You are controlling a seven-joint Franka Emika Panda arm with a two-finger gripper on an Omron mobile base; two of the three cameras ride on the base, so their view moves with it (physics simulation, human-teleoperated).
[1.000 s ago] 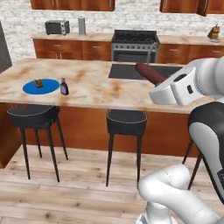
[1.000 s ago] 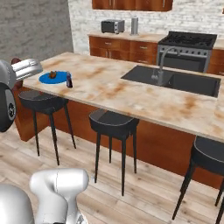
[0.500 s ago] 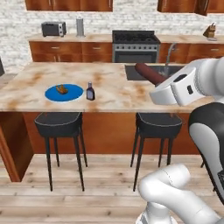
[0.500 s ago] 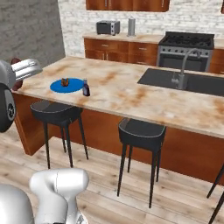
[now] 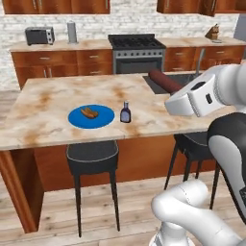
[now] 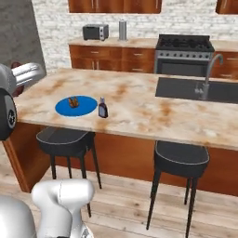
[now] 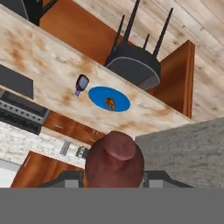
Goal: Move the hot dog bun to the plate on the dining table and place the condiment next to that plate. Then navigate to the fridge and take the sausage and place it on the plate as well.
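Note:
My gripper (image 7: 114,177) is shut on the dark reddish-brown sausage (image 7: 114,157), which sticks out from the hand (image 5: 164,81) above the sink end of the dining table (image 5: 48,96). On the table lies the blue plate (image 5: 77,119) with the orange-tan hot dog bun (image 5: 89,113) on it. The dark condiment bottle (image 5: 125,112) stands upright just right of the plate. From the right base camera the plate (image 6: 65,108), bun (image 6: 73,101) and condiment (image 6: 102,108) sit near the table's front edge. The hand view has the plate (image 7: 98,95), bun (image 7: 109,103) and condiment (image 7: 81,84) far ahead. The fridge is out of view.
Two black stools (image 5: 92,153) (image 6: 181,160) stand under the table's front edge. A sink with faucet (image 6: 204,88) is set into the table's right part. Behind are a stove (image 5: 135,50), a toaster (image 5: 39,35) and wooden cabinets.
The whole picture has shifted as the base drove: table, plate and bottle now sit more central and nearer. The gripper stays shut on the sausage.

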